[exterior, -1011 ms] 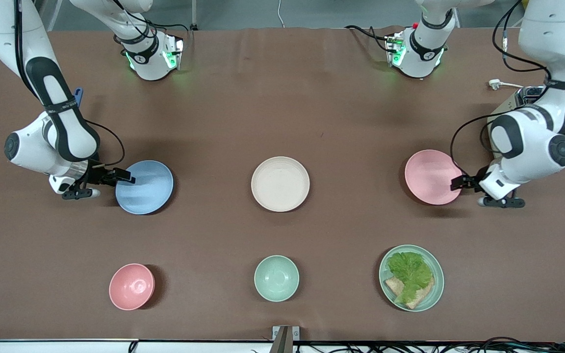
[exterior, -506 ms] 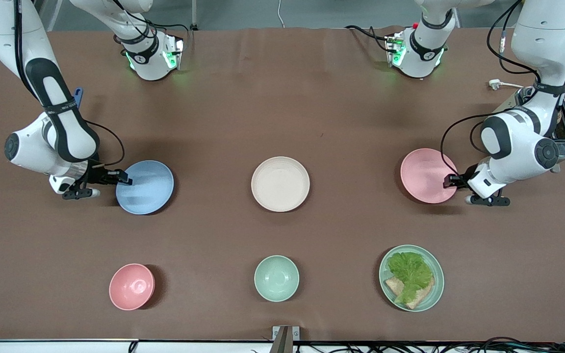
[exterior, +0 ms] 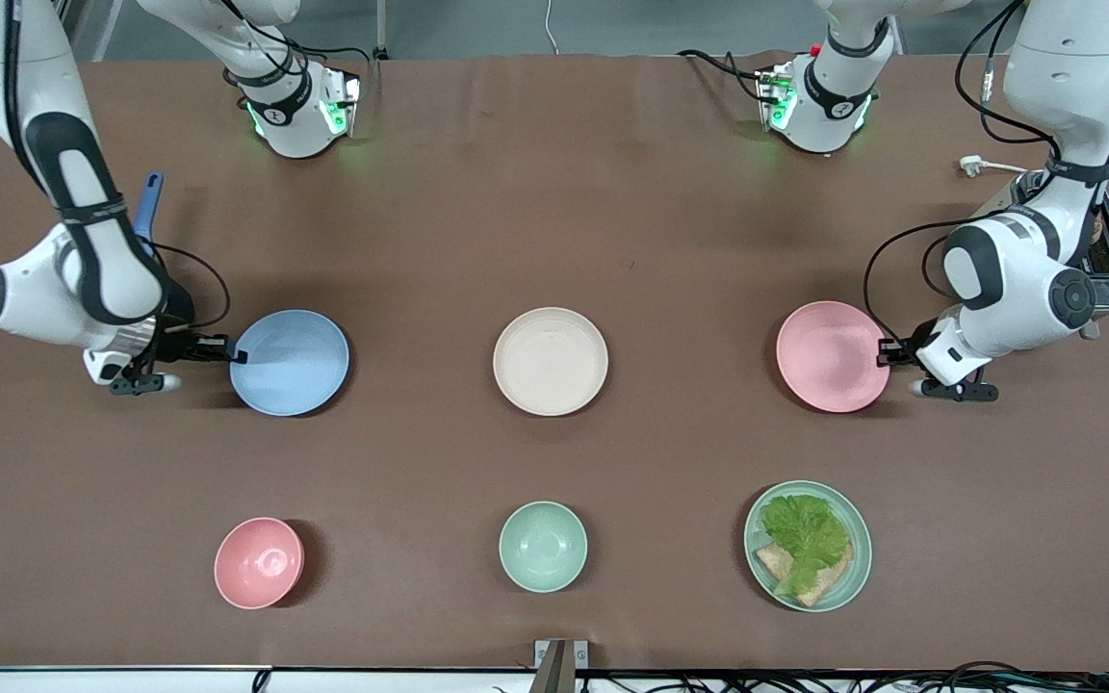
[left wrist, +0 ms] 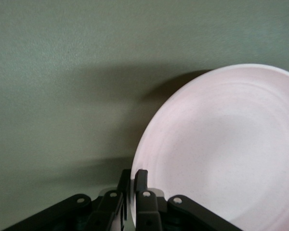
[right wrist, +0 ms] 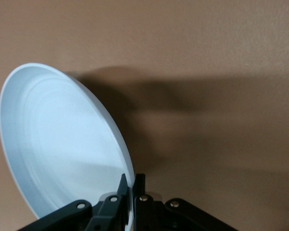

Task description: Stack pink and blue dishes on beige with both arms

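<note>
Wrist views: each plate's rim sits clamped between jaws.

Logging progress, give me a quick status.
Left gripper shut on pink plate rim; right gripper shut on blue plate rim. Beige plate bare, path between clear.

Brown table (exterior: 554,192) w/ beige plate (exterior: 551,361), bowls (exterior: 543,546)

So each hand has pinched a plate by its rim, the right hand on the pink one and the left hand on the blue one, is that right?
Not quite: the colours are swapped. The right hand pinches the blue plate and the left hand pinches the pink plate, as the front view shows. Each does grip its plate by the rim.
</note>
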`<state>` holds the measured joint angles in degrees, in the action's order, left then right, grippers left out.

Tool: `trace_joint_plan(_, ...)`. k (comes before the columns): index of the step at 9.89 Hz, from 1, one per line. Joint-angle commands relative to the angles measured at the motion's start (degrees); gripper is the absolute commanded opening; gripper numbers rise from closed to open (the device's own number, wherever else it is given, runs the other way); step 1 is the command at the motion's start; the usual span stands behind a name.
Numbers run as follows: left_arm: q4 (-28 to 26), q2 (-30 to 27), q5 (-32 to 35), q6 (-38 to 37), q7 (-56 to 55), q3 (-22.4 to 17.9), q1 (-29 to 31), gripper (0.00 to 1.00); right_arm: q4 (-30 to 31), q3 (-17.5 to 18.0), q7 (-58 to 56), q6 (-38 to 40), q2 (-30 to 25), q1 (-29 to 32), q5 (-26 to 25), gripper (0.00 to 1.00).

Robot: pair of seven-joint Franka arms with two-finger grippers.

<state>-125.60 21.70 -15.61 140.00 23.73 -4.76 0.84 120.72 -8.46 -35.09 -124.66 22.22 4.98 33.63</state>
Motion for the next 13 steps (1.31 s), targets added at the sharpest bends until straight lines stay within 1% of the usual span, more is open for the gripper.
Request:
trace_joint_plan(1, 0.4, -2.5, -1.0, -5.8, 2.5, -0.1, 0.4, 0.00, -8.4, -1.4, 9.5, 11.4, -1.9, -2.2, -0.8, 0.00)
trace_joint_plan(2, 2.5, -5.8, -0.9, -11.3, 1.9, 0.2, 1.5, 0.00, -9.8, -0.8, 17.0, 13.3, -3.1, -3.6, -2.4, 0.01)
trace_joint_plan(3, 4.6, -8.7, -0.9, -16.4, 1.5, 0.4, 1.4, 0.00, -9.7, 1.5, 22.7, 13.0, -4.3, -5.4, -2.4, 0.01)
trace_joint_plan(4, 5.9, -11.1, -0.9, -18.9, 1.0, 2.2, 1.4, 0.01, -9.7, 5.1, 27.6, 12.2, -4.6, -5.5, -2.4, 0.01)
trace_joint_plan(5, 6.1, -12.2, -1.0, -19.2, -0.7, 5.2, 1.4, 0.01, -9.4, 9.2, 31.8, 9.1, -4.9, -5.9, -2.3, 0.00)
trace_joint_plan(6, 6.1, -12.4, -1.0, -19.2, -4.4, 9.6, 1.5, 0.01, -9.4, 13.9, 38.6, 6.1, -4.8, -6.6, -2.4, 0.00)
trace_joint_plan(7, 6.2, -11.9, -1.0, -18.5, -9.6, 14.3, 1.3, 0.01, -9.2, 17.8, 43.7, 1.9, -4.4, -7.6, -2.5, 0.01)
trace_joint_plan(8, 6.8, -9.9, -1.0, -16.9, -15.3, 19.1, 1.2, 0.02, -8.6, 21.3, 46.4, -2.8, -4.1, -9.3, -2.5, 0.01)
trace_joint_plan(9, 6.9, -7.5, -0.4, -12.3, -23.6, 24.0, 0.8, 0.02, -7.3, 24.0, 51.3, -10.0, -3.1, -12.3, -2.7, 0.01)
trace_joint_plan(10, 7.1, -5.3, 0.0, -6.3, -31.2, 28.4, 0.3, 0.02, -7.1, 24.6, 52.1, -12.4, -1.1, -13.9, -2.7, 0.01)
trace_joint_plan(11, 8.3, -4.8, 2.6, -5.0, -35.1, 29.5, -0.7, 0.02, -7.0, 24.6, 52.3, -12.6, -0.6, -15.3, -2.7, 0.01)
trace_joint_plan(12, 10.7, -3.3, 6.7, -4.9, -40.4, 29.6, -1.7, 0.02, -7.0, 24.7, 52.4, -12.7, 0.4, -15.9, -2.7, 0.01)
trace_joint_plan(13, 13.2, -0.4, 11.9, -5.0, -46.9, 29.6, -3.7, 0.02, -6.9, 25.0, 52.4, -13.6, 1.0, -16.4, -2.7, 0.01)
